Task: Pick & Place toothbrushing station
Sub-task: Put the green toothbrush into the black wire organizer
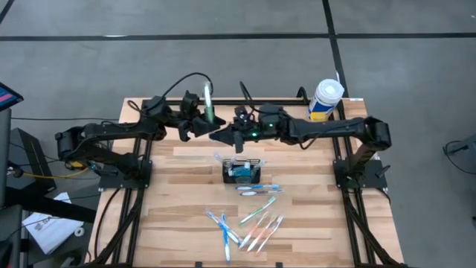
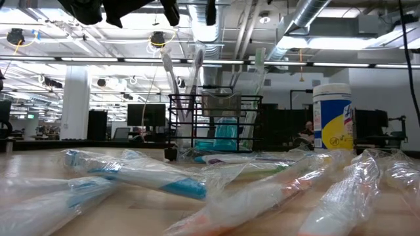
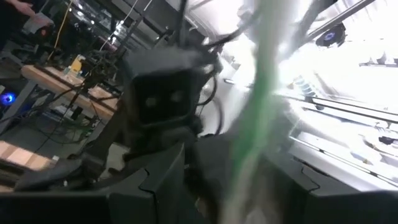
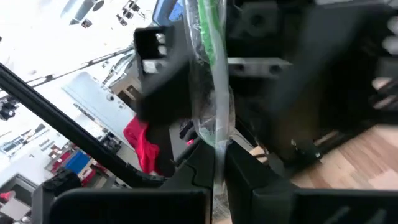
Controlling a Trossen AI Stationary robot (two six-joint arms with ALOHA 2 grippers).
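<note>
A green toothbrush (image 1: pixel 209 104) in a clear wrapper is held up in the air over the table's far middle. My right gripper (image 1: pixel 218 136) is shut on its lower end. My left gripper (image 1: pixel 202 125) is at the brush from the left and open. In the left wrist view the brush (image 3: pixel 255 118) runs up between the left fingers, with a dark gap beside it. The toothbrushing station (image 1: pixel 242 170), a small black mesh caddy, stands on the table's middle. Toothbrushes stand in it (image 2: pixel 197 72). My right gripper pinches the wrapped lower end (image 4: pixel 217 138) of the green toothbrush between its two fingers. The fingers lie level and come from the table's right. The brush stands up above the fingers, clear of the table.
Several wrapped toothbrushes (image 1: pixel 249 223) lie scattered on the near half of the table, in front of the caddy. A white tub with a yellow-blue label (image 1: pixel 324 100) stands at the far right corner. Cables loop behind the left arm.
</note>
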